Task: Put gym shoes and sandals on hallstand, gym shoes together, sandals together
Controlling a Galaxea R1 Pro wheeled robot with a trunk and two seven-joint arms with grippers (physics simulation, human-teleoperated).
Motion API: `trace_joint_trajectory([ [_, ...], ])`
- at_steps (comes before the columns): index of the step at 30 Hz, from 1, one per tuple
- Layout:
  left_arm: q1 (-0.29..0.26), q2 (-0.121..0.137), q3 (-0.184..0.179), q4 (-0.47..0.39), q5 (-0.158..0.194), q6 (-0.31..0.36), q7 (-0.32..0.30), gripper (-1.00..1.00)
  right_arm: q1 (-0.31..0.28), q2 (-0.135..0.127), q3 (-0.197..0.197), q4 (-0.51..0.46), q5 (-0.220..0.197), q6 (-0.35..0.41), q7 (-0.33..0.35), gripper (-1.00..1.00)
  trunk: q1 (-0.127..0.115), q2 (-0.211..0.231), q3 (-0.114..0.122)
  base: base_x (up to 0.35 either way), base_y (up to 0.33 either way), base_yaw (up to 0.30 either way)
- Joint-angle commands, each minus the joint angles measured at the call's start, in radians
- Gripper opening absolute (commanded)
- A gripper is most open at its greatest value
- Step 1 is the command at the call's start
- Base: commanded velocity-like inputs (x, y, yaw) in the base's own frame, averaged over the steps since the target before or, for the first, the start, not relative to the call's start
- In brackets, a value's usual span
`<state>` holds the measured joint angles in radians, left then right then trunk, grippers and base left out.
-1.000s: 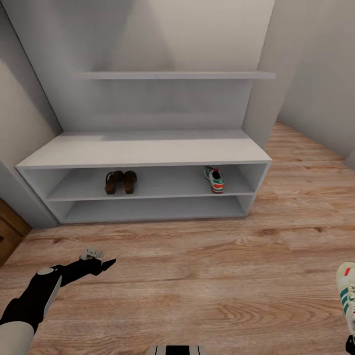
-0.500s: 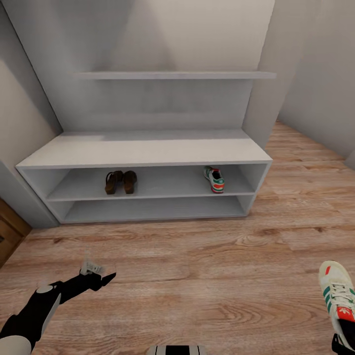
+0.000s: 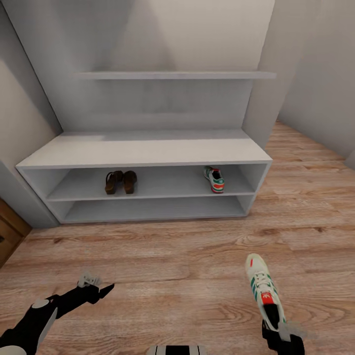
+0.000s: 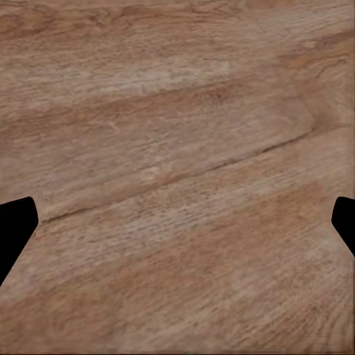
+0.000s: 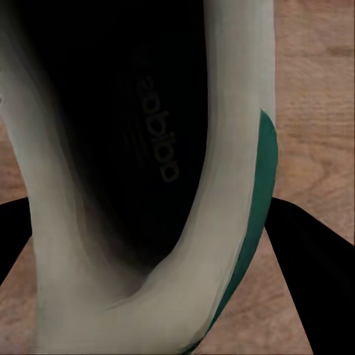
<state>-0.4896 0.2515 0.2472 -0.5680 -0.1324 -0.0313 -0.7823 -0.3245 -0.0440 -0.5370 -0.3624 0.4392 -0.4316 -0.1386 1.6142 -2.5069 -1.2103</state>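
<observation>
Floor (image 3: 172, 261): wood planks, running side to side along the rack's front.

Rack (image 3: 148, 148): grey unit against the far wall, flat top, two open shelves below, a wall shelf above.

Sandals (image 3: 121, 181): we count both on the rack's upper open shelf, left of centre, side by side and touching or nearly so.

Shoe on rack (image 3: 214, 178): one gym shoe on the same shelf, towards the right end, well apart from the sandals.

Held shoe (image 3: 264, 293): second gym shoe, near right, toe pointing to the rack, lifted by its heel end over the floor.

Right hand (image 3: 283, 337): closed on the held shoe; in the wrist view its dark fingers (image 5: 307, 266) flank the heel collar.

Left hand (image 3: 101, 291): near left, low over bare floor, spread wide, carrying nothing.

Step in hand, as we judge it: carrying the last shoe to the rack. The next move calls for reaching far forward, setting it just beside the shoe on rack.
</observation>
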Motion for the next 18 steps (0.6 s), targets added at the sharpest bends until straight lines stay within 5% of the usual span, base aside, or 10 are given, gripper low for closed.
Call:
trace_joint_trajectory([
  [1, 0.004, 0.0, 0.007, -0.001, -0.01, -0.007, -0.006, 1.0, -0.011, 0.029, 0.004, -0.028, 0.019, 0.046, -0.005, -1.0, 0.0, 0.0, -0.001, 0.0, 0.0, 0.0],
  [5, 0.012, 0.0, 0.021, -0.002, -0.009, -0.013, -0.007, 1.0, -0.036, 0.097, 0.072, -0.131, 0.046, 0.233, -0.002, -1.0, 0.0, 0.0, -0.001, 0.0, 0.0, 0.0],
  [12, 0.015, -0.001, 0.048, -0.006, -0.009, -0.016, -0.008, 1.0, -0.121, 0.169, 0.229, -0.277, 0.051, 0.483, -0.003, -1.0, 0.0, 0.0, -0.001, 0.0, 0.0, 0.0],
  [18, 0.016, -0.001, 0.049, -0.005, -0.009, -0.016, -0.008, 1.0, -0.223, 0.21, 0.249, -0.299, 0.05, 0.607, -0.004, -1.0, 0.0, 0.0, -0.001, 0.0, 0.0, 0.0],
])
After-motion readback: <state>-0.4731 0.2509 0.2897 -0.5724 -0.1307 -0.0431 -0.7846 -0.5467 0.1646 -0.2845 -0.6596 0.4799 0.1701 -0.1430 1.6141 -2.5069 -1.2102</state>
